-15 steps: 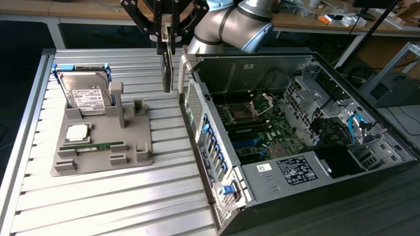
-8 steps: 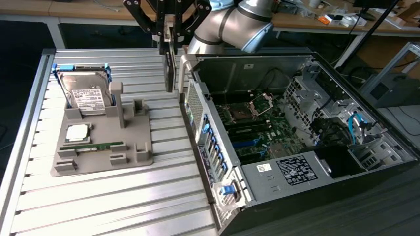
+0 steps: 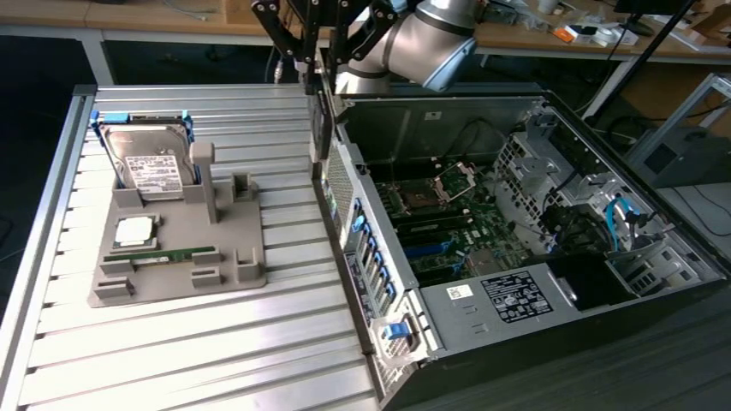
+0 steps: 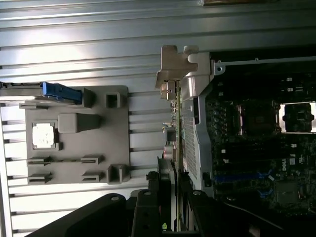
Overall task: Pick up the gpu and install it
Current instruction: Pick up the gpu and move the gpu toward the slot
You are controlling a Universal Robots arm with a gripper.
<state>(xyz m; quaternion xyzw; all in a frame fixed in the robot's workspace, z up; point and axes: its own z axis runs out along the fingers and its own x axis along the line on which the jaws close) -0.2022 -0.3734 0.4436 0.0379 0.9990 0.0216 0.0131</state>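
Now, gpu (image 4: 174, 131): edge-on, long axis level, front to back, upper centre of exterior view; bracket (image 4: 173, 64) at far end beside case (image 3: 348, 184).
Jaws: gripper (image 4: 173, 173) clamped the gpu.

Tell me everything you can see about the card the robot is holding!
The gpu is a thin, flat card seen edge-on, dark with a greenish rim and tiny parts along it. A shiny metal bracket with a bent tab caps one end. The gripper pinches its other end. It hangs level beside the open computer case's perforated wall; whether they touch cannot be told.
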